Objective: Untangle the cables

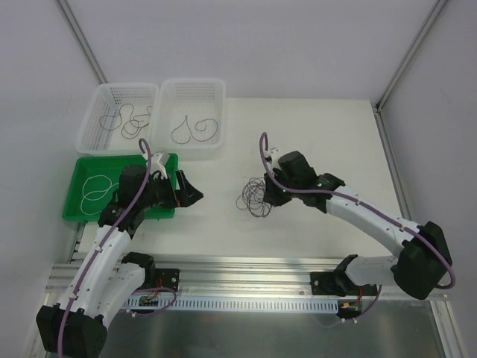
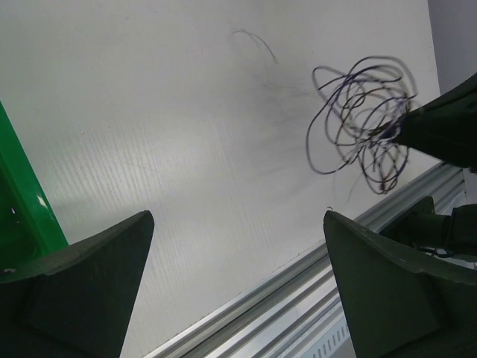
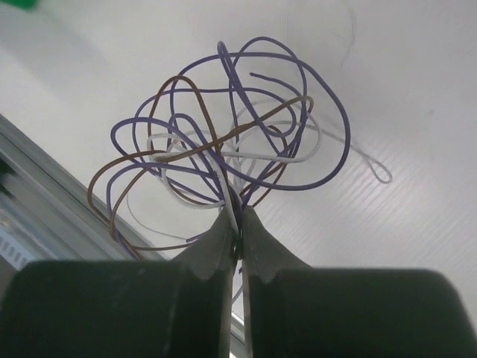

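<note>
At mid-table from above, the cables [image 1: 256, 197] lie in one clump, the right gripper [image 1: 273, 196] at its edge, the left gripper [image 1: 191, 188] beside the green tray [image 1: 80, 165]; the left wrist view shows its fingers [image 2: 82, 276] wide apart, holding nothing. From the right wrist, jaws pinch purple, brown and white strands.

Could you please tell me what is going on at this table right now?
Two robot arms are sorting out a tangle of cables. The right gripper is shut on that tangle of purple, brown and white strands in the middle of the table. The left gripper is open and empty, beside the green tray, which holds a white cable. The two white baskets at the back each hold a dark cable, so some strands appear already separated.
</note>
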{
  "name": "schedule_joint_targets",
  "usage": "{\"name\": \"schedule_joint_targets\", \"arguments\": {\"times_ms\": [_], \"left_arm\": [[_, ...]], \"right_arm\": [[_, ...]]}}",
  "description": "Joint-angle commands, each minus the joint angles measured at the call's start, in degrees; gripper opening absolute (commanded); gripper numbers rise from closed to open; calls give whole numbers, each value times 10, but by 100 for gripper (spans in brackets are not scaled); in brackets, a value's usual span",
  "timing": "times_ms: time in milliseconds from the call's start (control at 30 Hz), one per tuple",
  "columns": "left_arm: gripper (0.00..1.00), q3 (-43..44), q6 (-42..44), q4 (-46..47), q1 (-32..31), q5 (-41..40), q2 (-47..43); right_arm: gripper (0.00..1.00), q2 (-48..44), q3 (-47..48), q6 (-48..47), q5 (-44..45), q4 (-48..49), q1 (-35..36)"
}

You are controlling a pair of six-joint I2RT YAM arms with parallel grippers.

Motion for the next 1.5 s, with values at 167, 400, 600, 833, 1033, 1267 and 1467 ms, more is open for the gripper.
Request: {"name": "schedule_joint_targets", "arguments": {"times_ms": [167,400,600,833,1033,1267,1467], "left_arm": [[99,11,-5,3,-5,31,4],[99,-4,-49,9,-56,-20,8],[97,-39,-102,18,-110,-83,3],[96,-74,-133,23,-139,-128,-11],[96,-95,-150,24,-151,-143,-27],[96,-104,-167,24,-179,-156,-25],[96,-92,-174,34,-232,-186,6]], "right_arm": [[26,44,-69,27,54,47,38],[56,12,-10,37,220,-74,146],[54,42,13,83,267,-67,210],[48,137,11,146,290,-21,238],[46,199,20,177,316,-14,244],[24,239,16,192,324,-1,245],[1,183,5,187,330,-17,245]]}}
